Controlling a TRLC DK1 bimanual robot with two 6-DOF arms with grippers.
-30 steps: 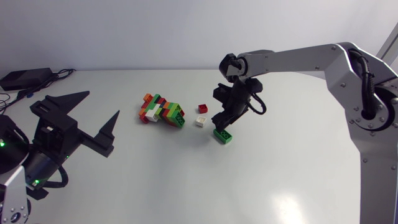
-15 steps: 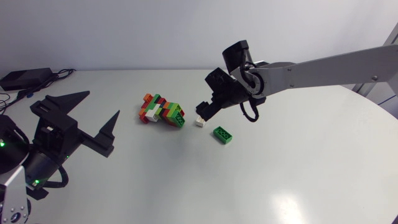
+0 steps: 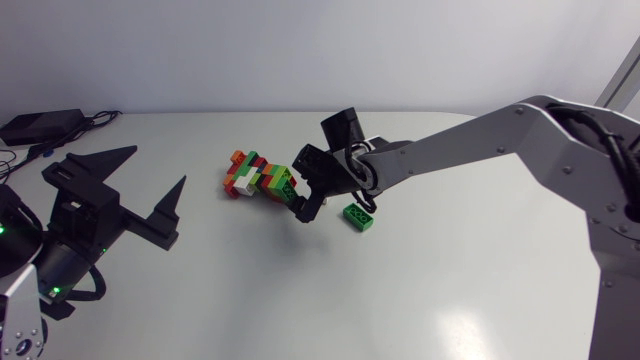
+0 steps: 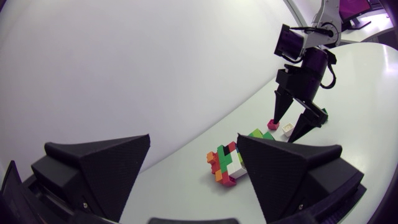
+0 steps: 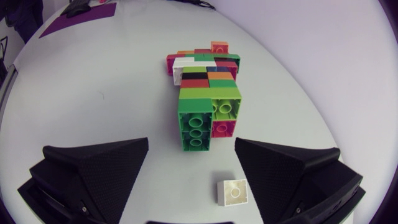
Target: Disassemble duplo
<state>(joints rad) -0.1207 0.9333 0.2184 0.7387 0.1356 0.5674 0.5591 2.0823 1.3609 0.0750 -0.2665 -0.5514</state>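
The duplo cluster [image 3: 255,177], a stack of green, red, orange and white bricks, lies on its side on the table's far middle. My right gripper [image 3: 301,186] hangs open at its green end. In the right wrist view the gripper [image 5: 192,142] has the cluster's [image 5: 205,81] nearest green brick just between its fingertips, touching neither. A loose green brick [image 3: 358,217] lies to the right of that gripper. A small white brick [image 5: 233,191] lies under the right gripper. My left gripper [image 3: 160,168] stands open and empty at the left, far from the cluster [image 4: 225,165].
A small red brick [image 4: 272,122] and the white brick [image 4: 287,128] lie beneath the right gripper [image 4: 281,129] in the left wrist view. Cables and a black box [image 3: 40,125] sit at the table's back left corner.
My right gripper has left the green brick on the table, opened wider and moved left to the cluster's green end. The left arm has barely moved.
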